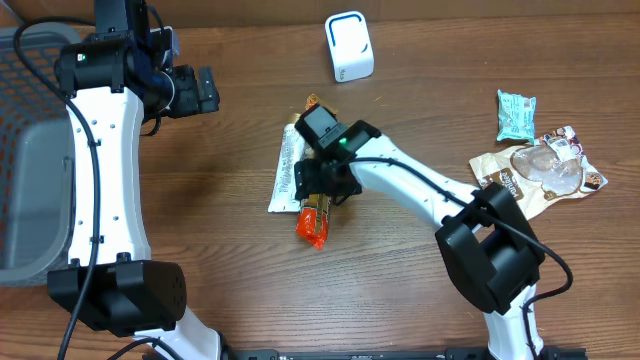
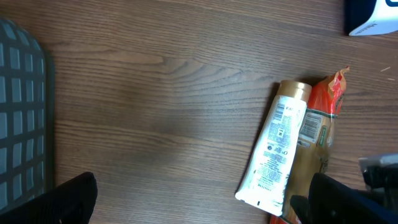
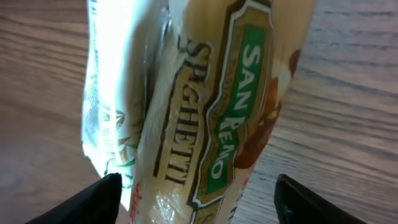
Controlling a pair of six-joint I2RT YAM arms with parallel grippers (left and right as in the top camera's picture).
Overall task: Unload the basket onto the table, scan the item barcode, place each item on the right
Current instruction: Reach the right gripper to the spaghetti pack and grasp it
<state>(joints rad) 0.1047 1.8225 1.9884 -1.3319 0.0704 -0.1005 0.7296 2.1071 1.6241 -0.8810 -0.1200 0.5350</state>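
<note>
Wood-grain tabletop (image 1: 220, 170), with the right gripper (image 3: 196, 202) low over a San Remo spaghetti packet (image 3: 211, 106).
Its jaws stand apart, one black finger on each side of the gold and orange packet, and bare wood shows between one finger and the wrapper, so there is no grip on it. The spaghetti packet lies flat near the middle of the tabletop, touching a white tube (image 2: 273, 146) along one long side. The left gripper (image 1: 207, 88) hangs well apart from both, near the grey basket (image 1: 25, 60) at the left edge, jaws spread wide around nothing. A white scanner (image 1: 349, 46) stands at the far edge. A teal snack packet (image 1: 516, 113) and a brown packet (image 1: 500, 170) lie to the right.
</note>
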